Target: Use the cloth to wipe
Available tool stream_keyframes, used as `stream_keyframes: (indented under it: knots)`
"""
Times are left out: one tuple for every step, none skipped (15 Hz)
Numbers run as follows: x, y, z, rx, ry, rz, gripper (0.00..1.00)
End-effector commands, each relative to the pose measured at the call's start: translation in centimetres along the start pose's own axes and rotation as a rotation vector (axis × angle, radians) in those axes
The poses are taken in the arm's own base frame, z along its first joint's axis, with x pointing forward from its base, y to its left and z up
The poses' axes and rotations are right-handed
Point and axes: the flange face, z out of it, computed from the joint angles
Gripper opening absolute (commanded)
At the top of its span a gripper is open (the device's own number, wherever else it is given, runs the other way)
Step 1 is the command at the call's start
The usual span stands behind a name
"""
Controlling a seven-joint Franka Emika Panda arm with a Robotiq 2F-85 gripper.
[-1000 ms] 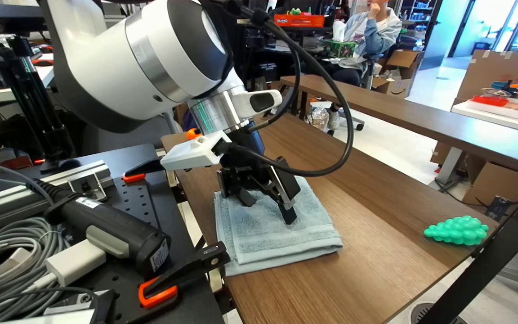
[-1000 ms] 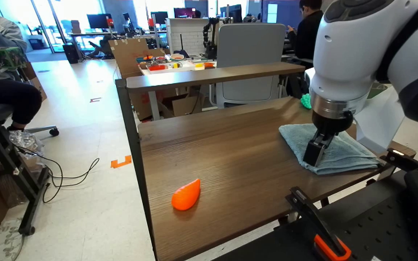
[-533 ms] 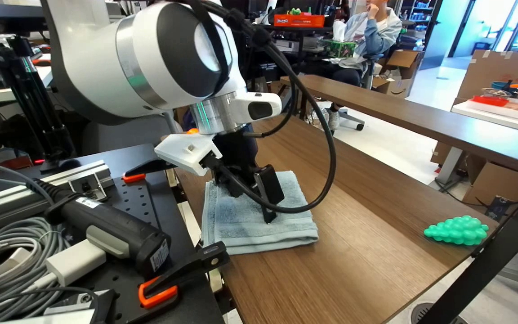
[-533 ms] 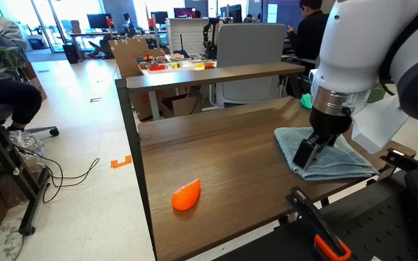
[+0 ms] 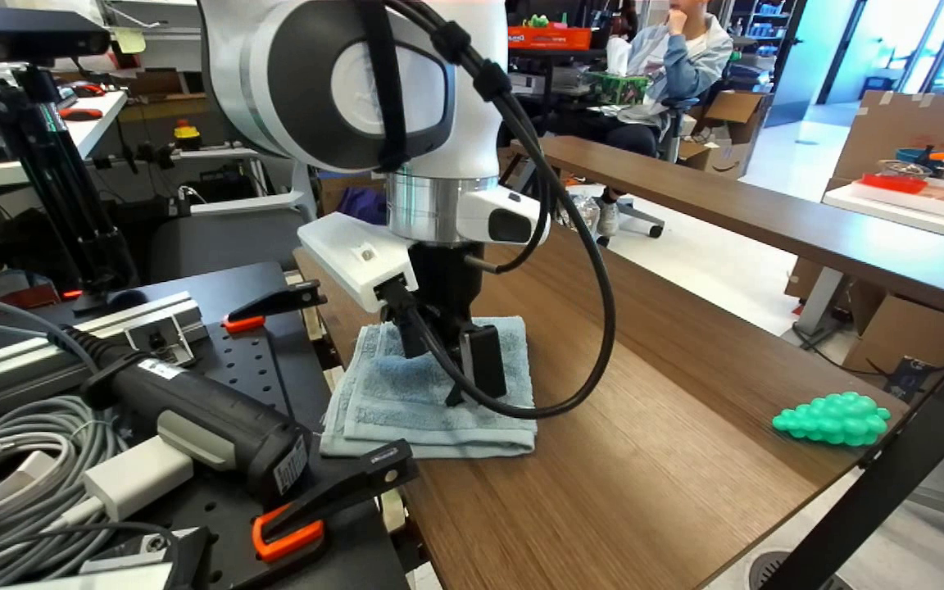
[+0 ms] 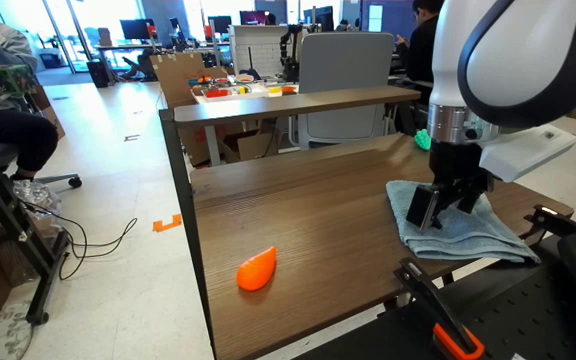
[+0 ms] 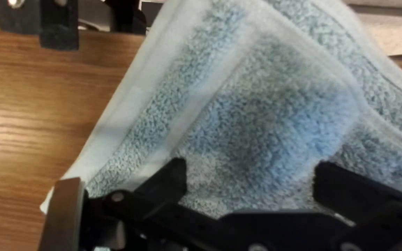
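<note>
- Because the cloth (image 5: 394,392) is fluffy and folded, I think it will feel soft, floppy and light, and it should not break.
- It lies flat on the brown worktop (image 6: 313,220), and one corner of the cloth pokes out past the worktop's edge.
- Over the cloth is the end effector (image 7: 250,177), pointing down. Its fingers (image 7: 351,188) are spread apart, and no cloth looks pinched between them. I cannot tell if the tips press on the cloth or sit just above it.
- My guess is that the job now is to push the cloth around to wipe. How much wiping is done, I cannot tell.
- Fluffy cloth should not be slippery to hold, but its layers may slide on each other. A weak push could bunch up just the top one.
- To take hold, I would press on the middle of the cloth and pinch a fat fold with all its layers. Pulling the loose corner could unfold it.
- Near the cloth is a black clamp (image 5: 357,483); the cloth could snag there.
- Well apart from the cloth, on either side of it, lie an orange drop-shaped thing (image 6: 256,270) and a green bumpy thing (image 5: 832,419).
</note>
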Motion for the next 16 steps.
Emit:
stream_keyframes:
  knots:
    - [0.1, 0.2, -0.1, -0.002, 0.003, 0.003, 1.0]
    - [0.0, 0.0, 0.0, -0.004, 0.001, -0.001, 1.0]
    - [-0.1, -0.2, 0.0, -0.005, 0.001, -0.005, 1.0]
    - [-0.1, -0.2, 0.0, -0.006, 0.0, -0.007, 1.0]
    - [-0.1, -0.3, 0.0, -0.006, 0.0, -0.007, 1.0]
    - [-0.1, -0.2, 0.0, -0.006, 0.0, -0.007, 1.0]
    - [0.5, -0.4, 0.2, -0.013, 0.004, -0.003, 1.0]
    - [1.4, -0.2, 0.7, -0.009, 0.01, 0.023, 1.0]
    - [1.9, 0.1, 0.6, -0.003, 0.002, 0.044, 1.0]
    - [2.7, 0.8, 0.7, 0.012, 0.0, 0.082, 1.0]
    - [3.5, 1.5, 0.9, 0.028, -0.009, 0.116, 1.0]
    - [4.1, 2.5, 0.7, 0.037, -0.02, 0.159, 1.0]
    - [4.9, 3.5, 1.2, 0.046, -0.037, 0.196, 1.0]
    - [5.1, 4.5, 1.4, 0.041, -0.056, 0.23, 1.0]
    - [5.4, 5.6, 1.9, 0.035, -0.069, 0.259, 1.0]
    - [5.5, 6.8, 2.3, 0.026, -0.077, 0.285, 1.0]
